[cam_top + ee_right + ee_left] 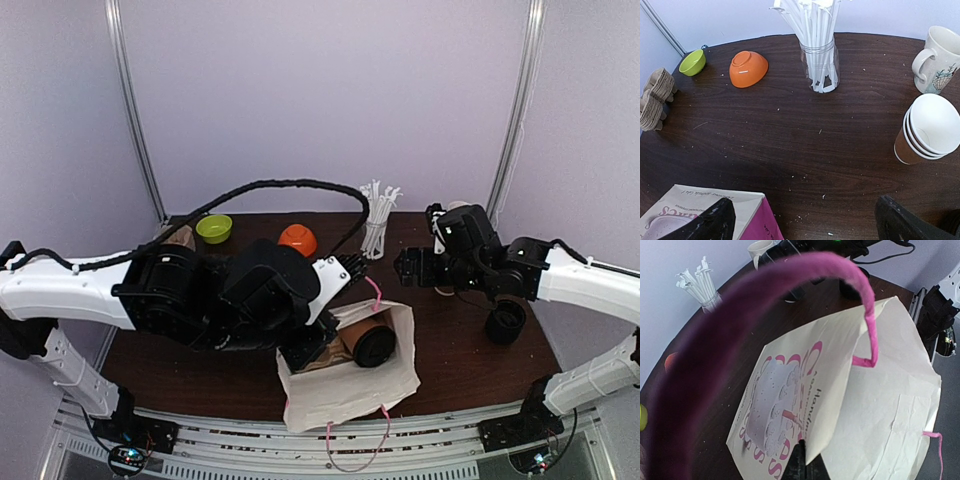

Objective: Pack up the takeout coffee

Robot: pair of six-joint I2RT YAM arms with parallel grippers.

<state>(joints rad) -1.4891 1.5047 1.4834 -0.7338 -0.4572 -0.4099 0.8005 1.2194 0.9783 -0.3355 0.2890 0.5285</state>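
The takeout coffee (pixel 368 340), a brown kraft cup with a black lid, lies on its side inside the open white paper bag (pixel 350 385) at the table's front centre. My left gripper (pixel 303 352) is shut on the bag's left upper edge and holds the mouth open. In the left wrist view the fingertips (pixel 801 465) pinch the printed bag panel (pixel 785 400), and the blurred pink handle (pixel 790 285) arcs across; the cup is hidden there. My right gripper (pixel 403 265) is open and empty, behind and to the right of the bag. It also shows in the right wrist view (pixel 805 225).
A jar of white straws (pixel 819 60), an orange bowl (pixel 747 67), a green bowl (pixel 692 62) and brown cardboard pieces (pixel 657 97) stand at the back. A cream mug (pixel 940 57) and stacked kraft cups (pixel 927 130) stand at the right. A black lid stack (pixel 506 322) stands right of the bag.
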